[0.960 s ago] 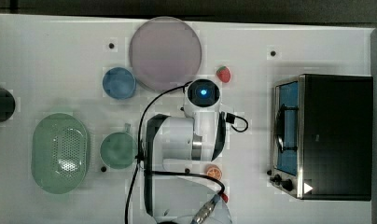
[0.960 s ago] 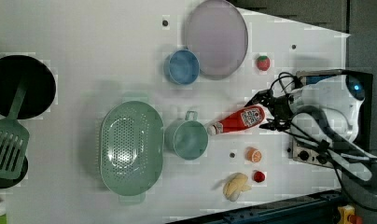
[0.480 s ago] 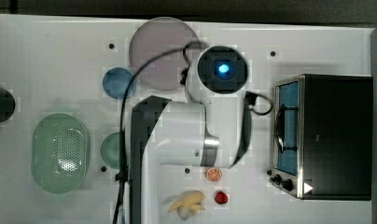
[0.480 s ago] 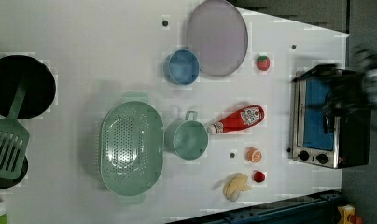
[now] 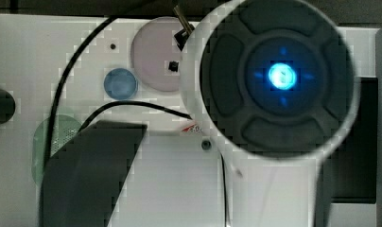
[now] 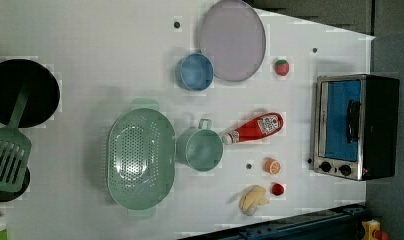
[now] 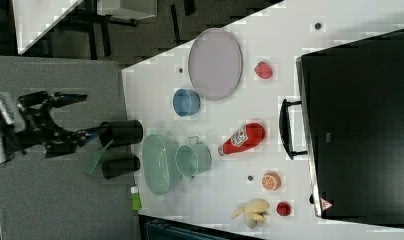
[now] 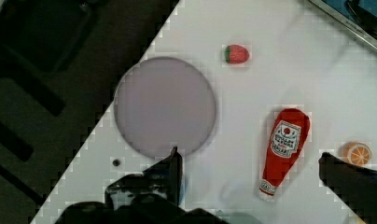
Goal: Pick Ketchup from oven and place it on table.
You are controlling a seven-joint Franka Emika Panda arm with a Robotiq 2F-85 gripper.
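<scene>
The oven (image 6: 355, 127) stands at the left view's right edge of the table (image 6: 90, 40) with its bluish glass door shut and the black handle across it; nothing can be made out inside through the glass. The Ketchup (image 6: 253, 127) lies on its side on the white tabletop, clear of the oven, white cap pointing toward the green mug (image 6: 201, 148) just beside it and touching neither it nor the oven. That mug looks empty, as does the perforated green colander (image 6: 140, 157) touching its other side. The small blue bowl (image 6: 194, 71) and the round pale pink plate (image 6: 232, 40) next to it also hold nothing. A black pan (image 6: 20, 92) at the left view's left edge has a green slotted spatula (image 6: 7, 155) lying over its rim.

Loose on the table near the oven are a strawberry toy (image 6: 281, 67), an orange half (image 6: 272, 165), a small red tomato toy (image 6: 277, 189) and a pale yellow banana toy (image 6: 252, 199).

In the wrist view the gripper (image 8: 247, 172) hangs well above the table with its two dark fingers (image 8: 170, 175) set wide apart (the bottle lies in the gap between them, but far below). It holds nothing and touches nothing.
</scene>
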